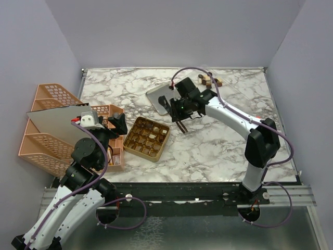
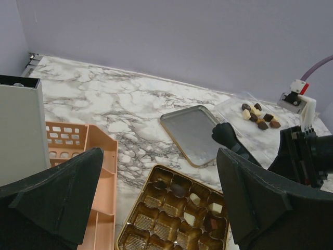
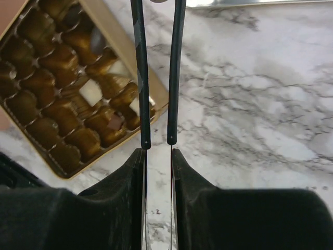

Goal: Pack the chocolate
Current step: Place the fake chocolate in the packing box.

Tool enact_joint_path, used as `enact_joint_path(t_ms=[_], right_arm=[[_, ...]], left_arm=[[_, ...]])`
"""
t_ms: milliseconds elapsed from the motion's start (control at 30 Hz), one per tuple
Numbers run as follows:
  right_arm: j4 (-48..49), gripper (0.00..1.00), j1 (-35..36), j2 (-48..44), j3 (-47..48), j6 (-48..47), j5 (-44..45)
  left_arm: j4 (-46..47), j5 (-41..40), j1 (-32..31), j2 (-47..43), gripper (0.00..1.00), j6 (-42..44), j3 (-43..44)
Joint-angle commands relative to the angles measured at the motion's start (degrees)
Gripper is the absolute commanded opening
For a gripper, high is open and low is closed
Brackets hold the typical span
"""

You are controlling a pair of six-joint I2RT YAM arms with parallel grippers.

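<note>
The golden-brown square plastic tray with a grid of moulded compartments [image 1: 163,145] sits on the counter in front of my left arm. A handful of its compartments hold chocolate pieces [image 3: 90,92], some cream-white and some dark brown, one to a compartment. A heap of loose chocolate [image 1: 208,79] in dark brown, light brown and cream-white lies at the far right near the back wall, well apart from the tray. Between the two lies a flat grey metallic square lid with a raised rim [image 1: 156,99]. To the left stand orange lattice-sided plastic file racks [image 1: 49,96] with a grey board [image 1: 54,112] among them, and a shallow orange plastic organiser [image 2: 101,172] lies just beside the tray. My right end effector [image 1: 183,127] hangs just off the tray's right edge, its fingers closed on thin dark tongs, whose arms are parallel with a narrow gap. Their tips run off my wrist view, so I cannot tell whether a piece is pinched there. My left end effector [image 2: 158,161] is spread wide and holds nothing. The counter [image 1: 218,146] is white marble-patterned with grey veins, enclosed by plain pale lilac walls [image 1: 171,31].
</note>
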Motion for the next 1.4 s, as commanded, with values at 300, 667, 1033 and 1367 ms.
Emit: enact_joint_path(t_ms=[300,667,1033,1367], right_arm=[[1.3,0.18,11.6,-1.0,-2.7,4.3,-1.2],[0.2,0.2,16.4,2.2,-1.0,5.1,-0.9],[-1.5,0.21,18.6,3.3,-1.8,5.9,-1.2],[-1.8,0.27,19.3,3.7,-1.8,6.9,2.3]], left_arm=[[0.7,-1.6,0.4,-0.2,0.99,0.5,-0.5],[0.7,-1.5,0.5,-0.3,0.99,0.5,-0.5],[0.7,-1.5,0.5,-0.7,0.99,0.4,-0.6],[0.6,-1.4,0.5,-0.6,0.99,0.4,-0.5]])
